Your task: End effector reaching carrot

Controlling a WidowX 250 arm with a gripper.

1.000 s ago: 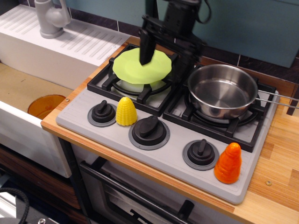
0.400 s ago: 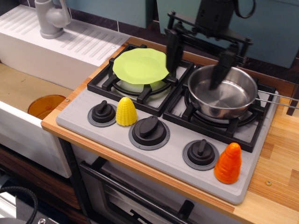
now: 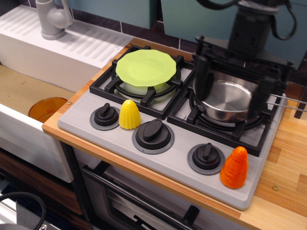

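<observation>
The orange ridged toy carrot (image 3: pixel 234 167) stands upright on the front right corner of the grey toy stove (image 3: pixel 163 155), right of the rightmost knob. My black gripper (image 3: pixel 231 92) hangs over the steel pan (image 3: pixel 228 99) on the right burner. Its two dark fingers (image 3: pixel 201 81) are spread wide, one at each side of the pan, with nothing between them. The gripper is behind and above the carrot, well apart from it.
A yellow corn toy (image 3: pixel 129 114) stands between the left and middle knobs (image 3: pixel 153 133). A lime green plate (image 3: pixel 145 67) lies on the left burner. A white sink with a faucet (image 3: pixel 50 18) is to the left, an orange bowl (image 3: pixel 46 108) inside it. The wooden counter (image 3: pixel 283 182) runs along the right.
The gripper has moved right and toward the front, from over the green plate to over the steel pan. Its fingers have stayed spread. The carrot has not moved.
</observation>
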